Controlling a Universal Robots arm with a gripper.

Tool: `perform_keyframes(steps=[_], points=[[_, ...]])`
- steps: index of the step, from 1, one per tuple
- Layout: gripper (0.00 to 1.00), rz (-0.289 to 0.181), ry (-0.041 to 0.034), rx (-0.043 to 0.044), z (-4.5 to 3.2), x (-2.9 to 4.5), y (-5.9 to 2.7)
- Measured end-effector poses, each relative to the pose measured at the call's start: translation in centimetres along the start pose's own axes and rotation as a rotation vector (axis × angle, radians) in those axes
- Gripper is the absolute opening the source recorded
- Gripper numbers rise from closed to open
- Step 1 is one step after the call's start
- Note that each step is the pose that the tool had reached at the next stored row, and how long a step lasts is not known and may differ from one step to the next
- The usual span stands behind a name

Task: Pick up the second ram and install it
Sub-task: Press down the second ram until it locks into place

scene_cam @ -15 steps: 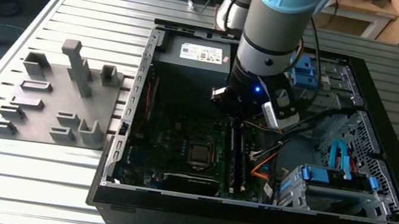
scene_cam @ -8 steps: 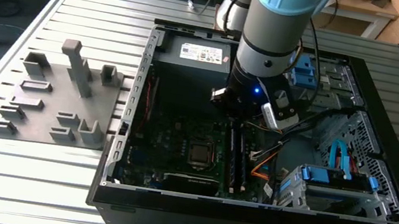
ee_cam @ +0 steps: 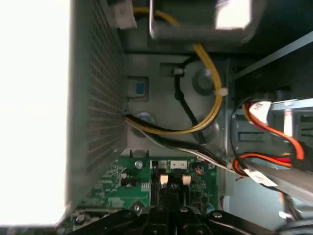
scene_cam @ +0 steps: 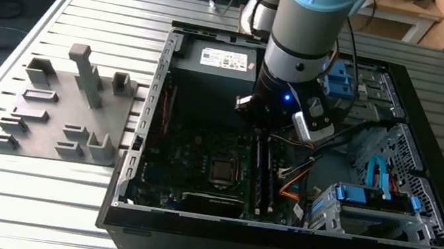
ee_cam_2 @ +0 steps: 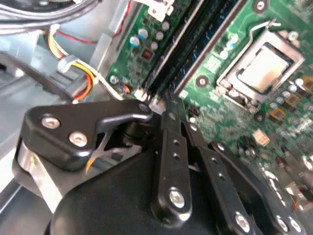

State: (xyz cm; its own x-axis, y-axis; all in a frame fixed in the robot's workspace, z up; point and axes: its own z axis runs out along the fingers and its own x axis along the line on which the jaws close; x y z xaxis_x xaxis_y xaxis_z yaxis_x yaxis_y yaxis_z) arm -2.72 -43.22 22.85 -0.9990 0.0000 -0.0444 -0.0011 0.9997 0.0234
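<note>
Now claw touches second ram.

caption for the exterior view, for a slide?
Arm's end effector lowered inside open computer case, over the motherboard's memory slots.

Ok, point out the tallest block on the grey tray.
The slim post near the tray's far edge; it towers over the squat blocks around it.

We see the arm reaching down into the open computer case, which lies on the slatted surface. Its claw hangs at twelve o'clock of the motherboard, over the memory slots. A grey parts holder sits at the case's nine o'clock.
</note>
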Motion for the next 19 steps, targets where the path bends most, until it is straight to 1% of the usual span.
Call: perform_keyframes(steps=[2, 3, 5, 14, 17, 19], points=[[0.1, 0.0, -0.0001, 0.0001, -0.08, 0.01, -0.07], [0.1, 0.0, 0.0, 0.001, -0.1, 0.04, -0.28], [0.1, 0.0, 0.0, 0.0066, -0.11, 0.08, -0.76], [0.1, -0.002, 0.0016, 0.0491, -0.11, 0.11, -2.88], [0.1, -0.003, 0.0022, 0.067, -0.11, 0.12, -3.46], [0.1, -0.004, 0.0029, 0.0773, -0.1, 0.13, -3.91]])
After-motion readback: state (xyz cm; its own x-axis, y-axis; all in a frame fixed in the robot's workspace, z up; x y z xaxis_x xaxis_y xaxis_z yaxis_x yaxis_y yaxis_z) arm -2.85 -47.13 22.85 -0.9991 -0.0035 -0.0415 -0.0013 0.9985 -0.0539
